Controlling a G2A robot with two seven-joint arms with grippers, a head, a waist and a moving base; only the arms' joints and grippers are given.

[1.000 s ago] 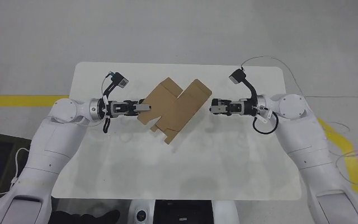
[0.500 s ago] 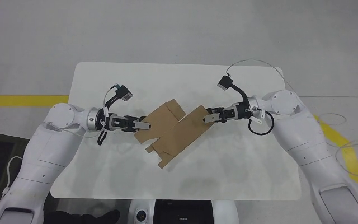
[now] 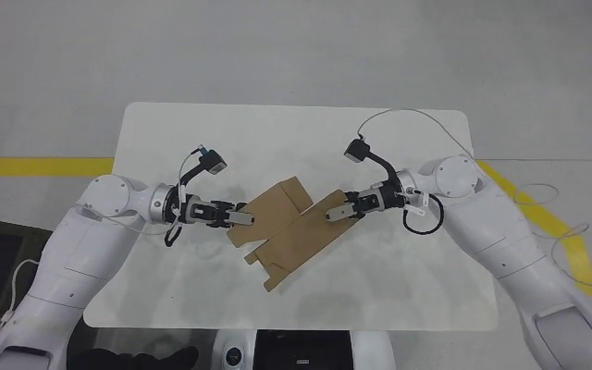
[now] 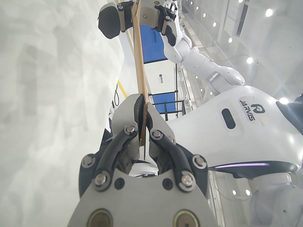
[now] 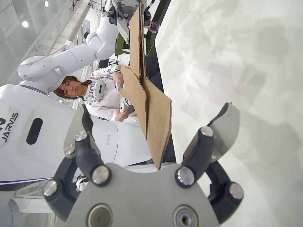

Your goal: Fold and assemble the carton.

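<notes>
A flat, unfolded brown carton [image 3: 291,231] hangs tilted over the middle of the white table [image 3: 185,129], between my two arms. My left gripper [image 3: 242,218] is shut on the carton's left edge; in the left wrist view its pads [image 4: 138,106] pinch the cardboard [image 4: 139,67] edge-on. My right gripper [image 3: 338,211] is at the carton's right flap. In the right wrist view its fingers [image 5: 222,116] stand wide apart, and the carton's corner [image 5: 153,109] lies between them without being pinched. The right gripper [image 4: 139,8] also appears at the carton's far end in the left wrist view.
The table's rounded front edge [image 3: 296,326] lies just below the carton. A thin cable [image 3: 416,113] arcs above the right arm. Yellow floor stripes [image 3: 46,166] run past both sides of the table.
Both arms have come toward the table's front, and the carton has swung down with the left gripper. The right gripper, apart from the carton before, now straddles its right flap.
</notes>
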